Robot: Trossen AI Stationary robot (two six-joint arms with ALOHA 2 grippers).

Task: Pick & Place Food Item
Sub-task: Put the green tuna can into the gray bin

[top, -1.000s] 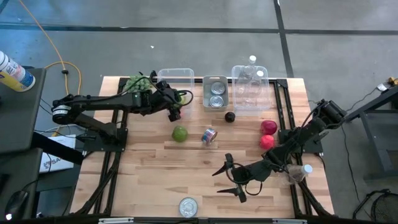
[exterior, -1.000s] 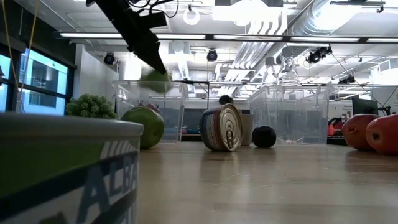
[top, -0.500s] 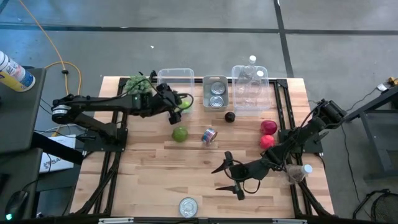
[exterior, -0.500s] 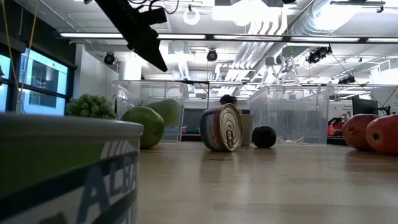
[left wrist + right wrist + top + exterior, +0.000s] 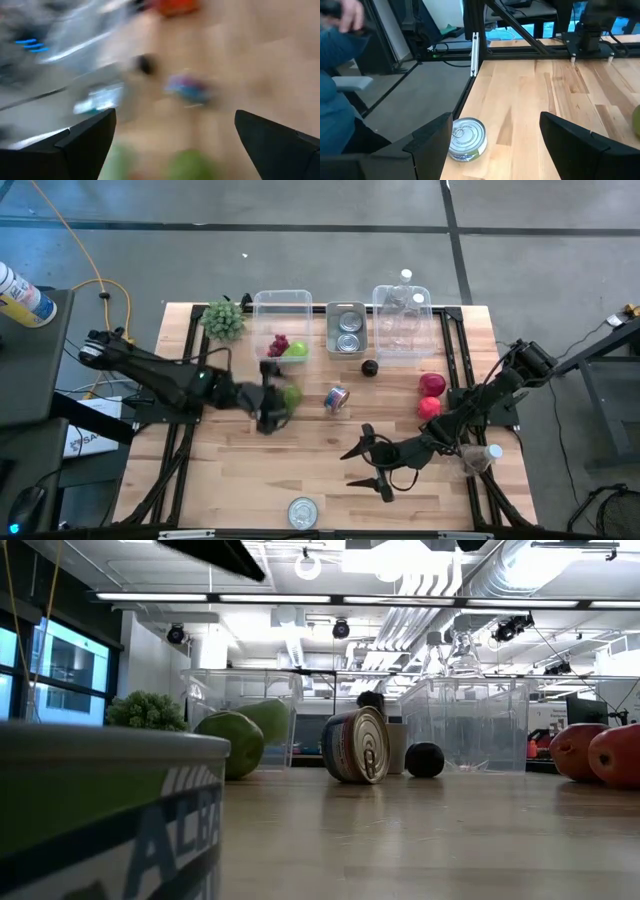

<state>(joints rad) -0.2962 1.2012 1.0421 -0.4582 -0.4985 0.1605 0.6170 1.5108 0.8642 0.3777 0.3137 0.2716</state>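
A green apple (image 5: pixel 297 349) lies in the clear left bin (image 5: pixel 282 302) beside red grapes (image 5: pixel 278 343); the low view shows this apple (image 5: pixel 270 720) behind the bin's wall. A second green apple (image 5: pixel 293 393) rests on the table. My left gripper (image 5: pixel 270 413) hovers just beside that apple, open and blurred, with nothing between its fingers (image 5: pixel 175 125). My right gripper (image 5: pixel 375 465) waits open near the table's front right, above the bare wood (image 5: pixel 495 135).
A tipped can (image 5: pixel 337 398), a dark plum (image 5: pixel 369 367) and two red apples (image 5: pixel 431 384) lie mid-table. Broccoli (image 5: pixel 223 318) sits far left. There is a bin of cans (image 5: pixel 346 330), a bin of bottles (image 5: pixel 402 320), an upright can (image 5: pixel 303 512) at the front edge, and a bottle (image 5: pixel 482 457) at right.
My left gripper has let go of a green apple over the left bin; the apple has fallen into the bin and lies beside the grapes. The gripper has then swung quickly toward the table's near edge and now stands over the other green apple.
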